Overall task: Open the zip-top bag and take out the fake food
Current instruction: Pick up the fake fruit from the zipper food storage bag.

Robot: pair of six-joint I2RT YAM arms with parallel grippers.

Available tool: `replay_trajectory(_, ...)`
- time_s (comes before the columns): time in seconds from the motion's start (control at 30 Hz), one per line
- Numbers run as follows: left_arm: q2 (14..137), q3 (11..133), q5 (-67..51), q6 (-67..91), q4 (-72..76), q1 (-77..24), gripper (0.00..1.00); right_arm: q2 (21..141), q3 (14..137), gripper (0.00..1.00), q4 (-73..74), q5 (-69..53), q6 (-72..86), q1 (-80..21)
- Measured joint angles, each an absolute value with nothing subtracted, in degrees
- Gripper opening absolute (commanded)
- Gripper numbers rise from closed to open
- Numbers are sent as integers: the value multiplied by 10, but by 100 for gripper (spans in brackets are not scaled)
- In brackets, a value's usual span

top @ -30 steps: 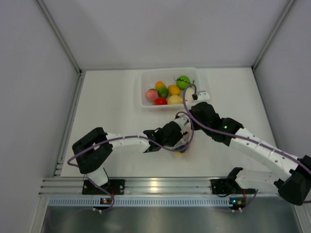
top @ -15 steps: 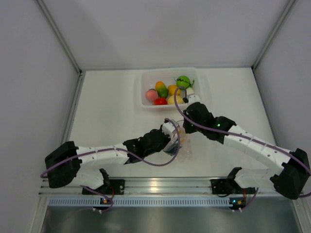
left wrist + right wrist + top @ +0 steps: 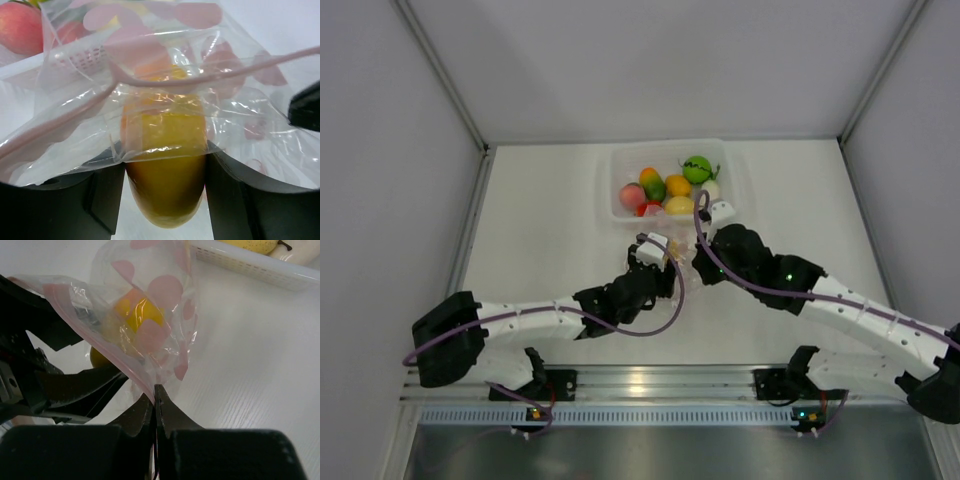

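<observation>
Crinkly clear bag (image 3: 161, 290), pink-spotted, drapes a yellow fruit (image 3: 165, 200).
Right gripper (image 3: 155, 388) nips its pink zip; left gripper (image 3: 164, 161) clamps the fruit.

White-segmented left arm (image 3: 530, 318) and right arm (image 3: 865, 312) have black joints and looping purple cables (image 3: 679, 290).
</observation>
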State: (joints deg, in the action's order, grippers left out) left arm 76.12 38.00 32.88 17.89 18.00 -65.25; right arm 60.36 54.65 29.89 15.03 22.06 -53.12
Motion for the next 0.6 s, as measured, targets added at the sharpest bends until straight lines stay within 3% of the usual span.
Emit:
replay_trajectory(0.23, 761, 376, 350, 201, 183, -653, 0, 587, 536, 0, 292, 184, 220, -552)
replay_trajectory(0.6, 696, 352, 185, 233, 185, -652, 0, 606, 511, 0, 280, 286, 229, -561)
